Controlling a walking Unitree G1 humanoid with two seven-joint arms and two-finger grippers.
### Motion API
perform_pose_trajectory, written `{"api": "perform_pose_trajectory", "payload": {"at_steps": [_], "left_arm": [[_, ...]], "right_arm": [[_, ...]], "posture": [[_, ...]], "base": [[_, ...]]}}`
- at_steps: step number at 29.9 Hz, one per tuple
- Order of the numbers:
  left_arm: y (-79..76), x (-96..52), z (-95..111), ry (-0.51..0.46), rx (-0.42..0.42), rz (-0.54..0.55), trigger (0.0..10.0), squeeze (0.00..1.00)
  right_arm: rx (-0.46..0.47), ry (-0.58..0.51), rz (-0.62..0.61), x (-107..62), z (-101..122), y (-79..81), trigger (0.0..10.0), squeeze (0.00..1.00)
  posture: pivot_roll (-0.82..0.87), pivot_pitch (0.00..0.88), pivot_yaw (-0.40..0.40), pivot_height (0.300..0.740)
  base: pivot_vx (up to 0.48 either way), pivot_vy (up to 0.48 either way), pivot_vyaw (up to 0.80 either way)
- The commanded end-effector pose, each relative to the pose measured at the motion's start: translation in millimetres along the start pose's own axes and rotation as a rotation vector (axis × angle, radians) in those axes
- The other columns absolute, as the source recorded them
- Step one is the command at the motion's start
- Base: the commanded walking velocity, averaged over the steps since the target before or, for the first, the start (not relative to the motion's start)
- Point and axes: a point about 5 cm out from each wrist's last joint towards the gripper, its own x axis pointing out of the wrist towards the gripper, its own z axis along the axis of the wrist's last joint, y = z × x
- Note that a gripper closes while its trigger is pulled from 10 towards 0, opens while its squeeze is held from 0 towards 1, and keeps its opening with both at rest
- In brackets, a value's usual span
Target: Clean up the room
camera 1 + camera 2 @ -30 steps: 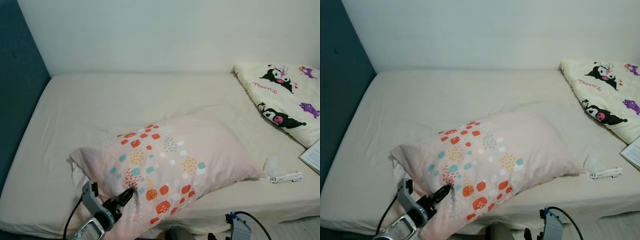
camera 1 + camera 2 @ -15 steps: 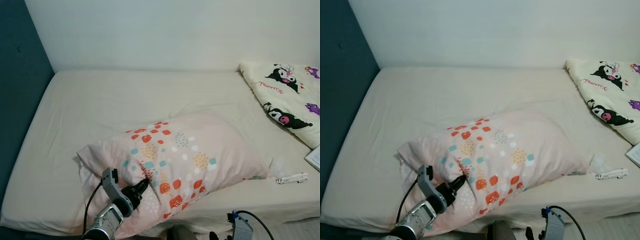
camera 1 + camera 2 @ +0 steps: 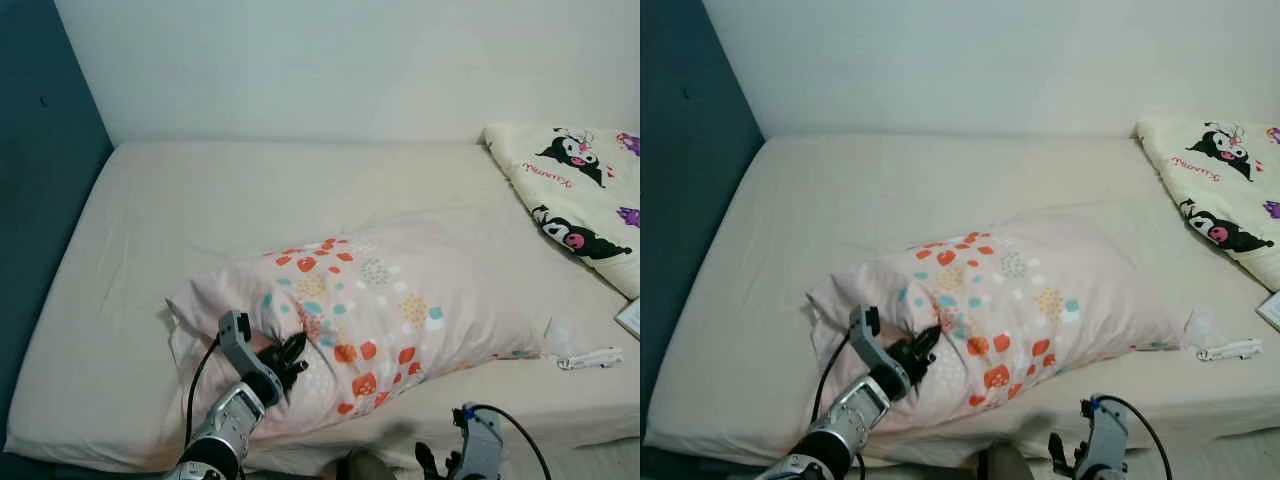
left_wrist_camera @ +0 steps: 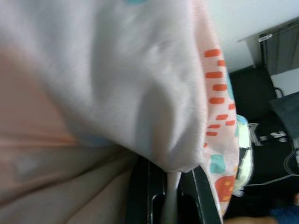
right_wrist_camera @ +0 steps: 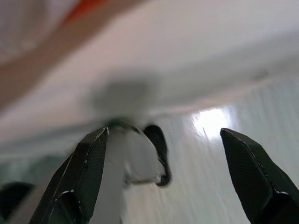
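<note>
A pale pink pillow [image 3: 370, 320] dotted with orange, teal and yellow is laid diagonally near the bed's [image 3: 200, 210] front edge, its near corner pinched by the left end effector [image 3: 290, 355].

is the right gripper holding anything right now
No, the right gripper hangs open below the bed edge, nothing between its fingers.

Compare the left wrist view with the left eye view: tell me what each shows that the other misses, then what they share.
Left wrist view alone: fabric pinched between the left gripper's black fingers, and a dark cluttered area beyond the pillow's edge.

Left eye view alone: the bed, a cartoon-print blanket, a small white object, a blue headboard, and the right gripper low at the bed's near edge.

Both: the pink patterned pillow held by the left gripper.
</note>
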Motion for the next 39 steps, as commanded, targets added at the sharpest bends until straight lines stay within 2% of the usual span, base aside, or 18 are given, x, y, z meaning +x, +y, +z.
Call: {"api": "perform_pose_trajectory", "payload": {"at_steps": [1,2,4,6,7,8,9,12,17,18,24,26,28,30,31,34,37,39], "left_arm": [[-12.1,8.8,11.6,-0.04,0.067,-0.029,0.0,0.0],[-11.8,8.4,25.4,-0.081,0.124,-0.008,0.0,0.0],[-6.1,2.5,49.9,-0.153,0.174,0.055,0.0,0.0],[-6.1,2.5,49.9,-0.153,0.174,0.055,0.0,0.0],[-1.9,-2.4,59.8,-0.177,0.191,0.085,0.0,0.0],[-1.9,-2.4,59.8,-0.177,0.191,0.085,0.0,0.0],[4.1,-13.3,74.4,-0.203,0.246,0.124,10.0,0.0],[11.3,-22.3,74.6,-0.175,0.279,0.162,10.0,0.0],[14.1,-24.2,65.1,-0.116,0.278,0.194,10.0,0.0],[10.6,-25.5,57.4,-0.106,0.294,0.198,10.0,0.0],[-1.8,-26.4,52.6,-0.12,0.341,0.176,10.0,0.0],[-5.9,-24.2,53.0,-0.127,0.349,0.161,10.0,0.0],[-17.5,-16.0,55.1,-0.118,0.357,0.102,10.0,0.0],[-17.5,-16.0,55.1,-0.118,0.357,0.102,10.0,0.0],[-25.9,-10.2,60.9,-0.124,0.343,0.063,10.0,0.0],[-32.0,-5.4,73.7,-0.163,0.319,0.056,10.0,0.0],[-39.6,5.3,111.1,-0.289,0.24,0.086,10.0,0.0],[-44.6,9.6,129.7,-0.346,0.221,0.093,10.0,0.0]], "right_arm": [[0.019,-0.048,0.029,1.7,7.6,4.3,10.0,0.0],[0.022,-0.075,0.061,4.1,15.3,9.9,10.0,0.0],[0.022,-0.103,0.098,8.0,25.6,19.2,10.0,0.0],[0.022,-0.103,0.098,8.0,25.6,19.2,10.0,0.0],[0.024,-0.114,0.11,9.4,29.3,23.1,10.0,0.0],[0.024,-0.114,0.11,9.4,29.3,23.1,10.0,0.0],[0.027,-0.124,0.127,11.5,33.4,29.6,10.0,0.0],[0.026,-0.122,0.141,12.7,33.6,34.6,10.0,0.0],[0.027,-0.123,0.15,12.8,33.1,36.1,10.0,0.0],[0.028,-0.123,0.155,12.6,32.3,36.2,10.0,0.0],[0.029,-0.124,0.159,12.6,32.3,36.8,10.0,0.0],[0.029,-0.127,0.16,13.0,33.1,37.9,10.0,0.0],[0.024,-0.137,0.166,14.0,36.1,41.1,10.0,0.0],[0.024,-0.137,0.166,14.0,36.1,41.1,10.0,0.0],[0.021,-0.141,0.168,14.6,37.9,43.0,10.0,0.0],[0.017,-0.138,0.163,15.2,38.6,43.8,10.0,0.0],[0.013,-0.138,0.163,15.9,39.4,46.0,10.0,0.0],[0.001,-0.133,0.159,16.2,39.5,46.6,10.0,0.0]], "posture": [[-0.1,0.072,-0.033,0.665],[-0.09,0.069,-0.032,0.67],[-0.08,0.06,-0.029,0.68],[-0.08,0.06,-0.029,0.68],[-0.07,0.053,-0.028,0.685],[-0.07,0.053,-0.028,0.685],[-0.06,0.046,-0.031,0.695],[-0.05,0.039,-0.031,0.71],[-0.05,0.035,-0.032,0.725],[-0.05,0.028,-0.033,0.735],[-0.05,0.021,-0.031,0.74],[-0.06,0.007,-0.029,0.74],[-0.06,0.0,-0.028,0.74],[-0.06,0.0,-0.028,0.74],[-0.06,0.0,-0.03,0.74],[-0.06,0.0,-0.031,0.74],[-0.06,0.0,-0.034,0.74],[-0.06,0.0,-0.033,0.74]], "base": [[0.0,0.0,0.0],[0.0,0.0,0.0],[0.0,0.0,0.0],[0.0,0.0,0.0],[0.0,0.0,0.0],[0.0,0.0,0.0],[0.0,0.0,0.0],[0.0,0.0,0.0],[-0.157,0.0,0.0],[-0.48,0.0,0.0],[-0.156,0.0,0.0],[0.0,0.0,0.0],[0.0,0.0,0.0],[0.0,0.0,0.0],[0.0,0.0,0.0],[0.0,0.0,0.0],[0.0,0.0,0.0],[0.0,0.0,0.0]]}}
